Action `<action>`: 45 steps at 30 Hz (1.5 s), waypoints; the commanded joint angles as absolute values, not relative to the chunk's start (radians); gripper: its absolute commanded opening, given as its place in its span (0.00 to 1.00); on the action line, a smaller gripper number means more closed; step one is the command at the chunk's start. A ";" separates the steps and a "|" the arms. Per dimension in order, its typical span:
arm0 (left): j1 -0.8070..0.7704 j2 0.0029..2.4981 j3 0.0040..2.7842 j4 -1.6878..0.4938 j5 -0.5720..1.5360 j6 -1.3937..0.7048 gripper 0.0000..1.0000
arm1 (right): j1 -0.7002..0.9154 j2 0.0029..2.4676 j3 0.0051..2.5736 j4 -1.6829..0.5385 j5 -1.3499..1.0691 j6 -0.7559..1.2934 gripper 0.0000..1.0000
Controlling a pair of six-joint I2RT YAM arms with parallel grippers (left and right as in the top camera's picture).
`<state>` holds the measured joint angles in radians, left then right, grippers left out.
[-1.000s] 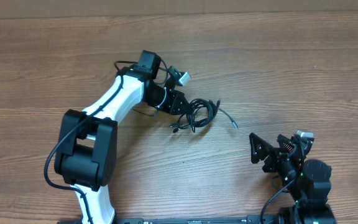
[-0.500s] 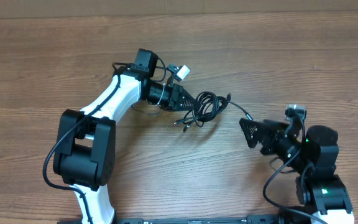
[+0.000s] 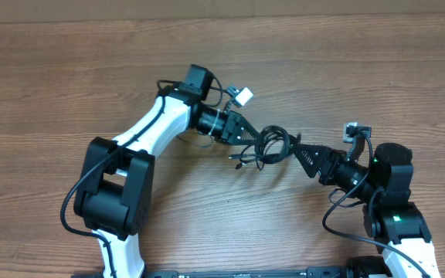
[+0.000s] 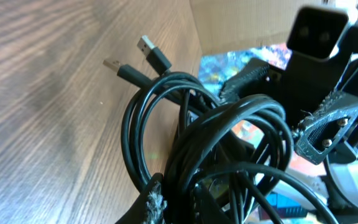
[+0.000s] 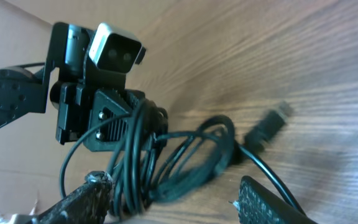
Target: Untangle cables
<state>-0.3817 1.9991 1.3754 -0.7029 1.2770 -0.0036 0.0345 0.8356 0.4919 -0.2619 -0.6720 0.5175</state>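
The cables (image 3: pixel 265 147) are a knotted bundle of thin black cords held well above the wooden table. My left gripper (image 3: pixel 247 133) is shut on the bundle's left side. In the left wrist view the coils (image 4: pixel 229 143) fill the frame, with two USB plugs (image 4: pixel 138 56) sticking out. My right gripper (image 3: pixel 304 157) is open at the bundle's right edge. In the right wrist view its fingers (image 5: pixel 179 196) straddle the loops (image 5: pixel 166 162), and one loose plug end (image 5: pixel 269 127) hangs above the wood.
The wooden table (image 3: pixel 68 85) spreads all round. The left arm (image 3: pixel 161 127) reaches in from the lower left, the right arm base (image 3: pixel 396 216) sits at the lower right. Cardboard (image 3: pixel 207 8) edges the far side.
My left gripper has carried the bundle to the right. My right arm has swung up and left, bringing its open fingers to the bundle's right side.
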 commanded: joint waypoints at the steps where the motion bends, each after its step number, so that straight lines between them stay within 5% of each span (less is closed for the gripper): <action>1: -0.403 1.958 1.399 -0.699 1.265 0.023 0.14 | 0.040 0.860 0.518 -0.253 -0.737 0.526 0.64; 27: -0.438 1.958 1.399 -0.679 1.242 0.022 0.17 | 0.040 0.954 0.518 -0.185 -0.995 0.524 0.04; 28: -0.437 1.958 1.399 -0.675 1.242 0.022 0.26 | 0.040 0.954 0.518 -0.186 -0.983 0.524 0.04; 30: -0.428 1.958 1.399 -0.665 1.240 0.022 0.62 | 0.040 0.954 0.518 -0.187 -0.964 0.525 0.04; 32: -0.408 1.958 1.404 -0.669 1.211 0.022 0.84 | 0.040 0.954 0.518 -0.184 -0.945 0.529 0.04; 36: -0.342 1.948 1.417 -0.707 1.101 0.022 0.93 | 0.040 0.954 0.518 -0.157 -0.910 0.572 0.04; 45: -0.219 1.861 1.436 -0.729 1.063 0.022 0.93 | 0.074 0.955 0.518 -0.037 -0.839 0.632 0.04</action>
